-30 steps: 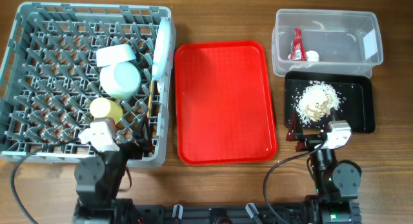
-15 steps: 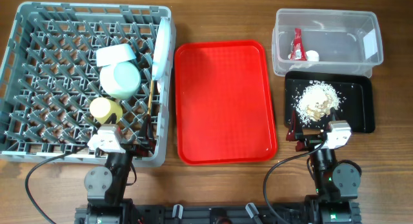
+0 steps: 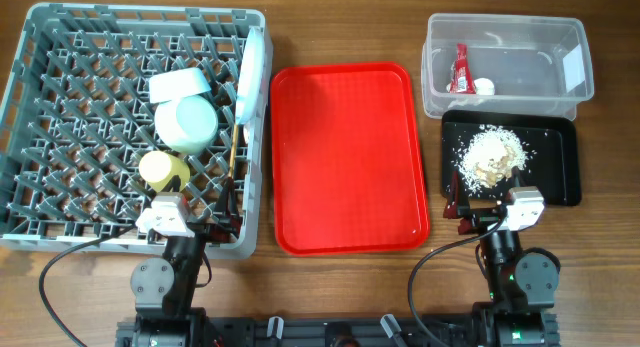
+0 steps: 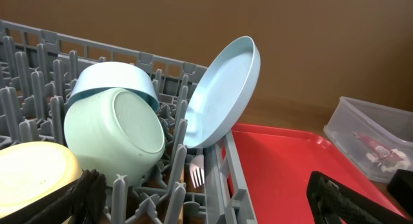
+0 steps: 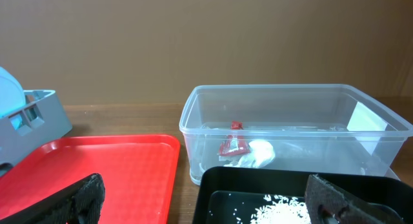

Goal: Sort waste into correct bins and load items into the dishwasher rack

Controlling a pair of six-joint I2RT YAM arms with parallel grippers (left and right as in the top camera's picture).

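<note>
Overhead, the large square grey plastic dishwasher rack point(image 3: 140, 14) stretches ahead of my left claw point(image 3: 215, 215), which hovers at the rack's near right corner. Just ahead and to the left of that claw is the yellow cup point(image 3: 163, 168). Beyond it is the light green bowl point(image 3: 190, 124) on its side, with the pale blue bowl point(image 3: 180, 85) touching it further on. The thin wooden chopstick point(image 3: 235, 152) runs straight ahead of the claw, and the round pale-blue plate point(image 3: 252, 77) stands on edge by the right wall. The red plastic serving tray point(image 3: 345, 157) lies between my two claws. My right claw point(image 3: 460, 209) sits at the near left corner of the shallow black rectangular tray point(image 3: 565, 177), which holds the pile of crumbly whitish-beige food scraps point(image 3: 492, 155). Beyond that, the clear plastic rectangular tub point(image 3: 505, 27) holds the crinkled red snack wrapper point(image 3: 461, 69) and the small white round bit point(image 3: 484, 86).

In the left wrist view, my fingers are spread wide and grip nothing. The green bowl's underside faces me, the plate leans right, and the white plastic fork point(image 4: 197, 172) shows among the pegs beneath it.

In the right wrist view, that claw also gapes wide and is empty. The black tray lies between its fingers, with the tub just behind.
</note>
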